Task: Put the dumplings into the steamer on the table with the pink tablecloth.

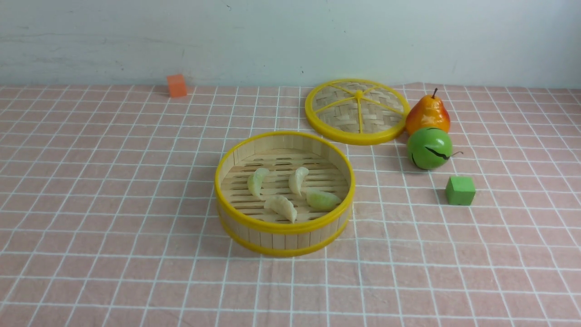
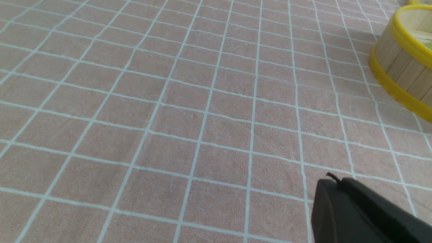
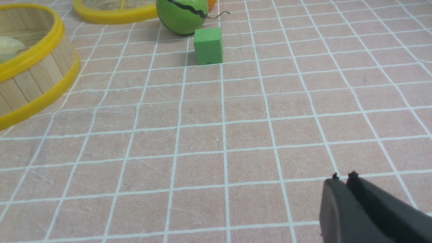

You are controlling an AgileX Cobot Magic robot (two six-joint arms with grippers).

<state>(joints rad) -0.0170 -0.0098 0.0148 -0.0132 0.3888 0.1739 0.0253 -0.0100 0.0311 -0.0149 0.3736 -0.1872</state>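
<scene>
Bright, even, diffuse light; soft short shadows; sharp focus, no glare.

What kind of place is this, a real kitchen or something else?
Most likely a robot test bench, not a real kitchen. A pink tablecloth covers the table before a bare wall, and on it lie only toys: glossy dumplings in a steamer, a pear, and foam-like cubes.

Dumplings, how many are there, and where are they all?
4, all lying inside the steamer: one at the left, one at the back, one at the front, one at the right. None looks hidden.
</scene>
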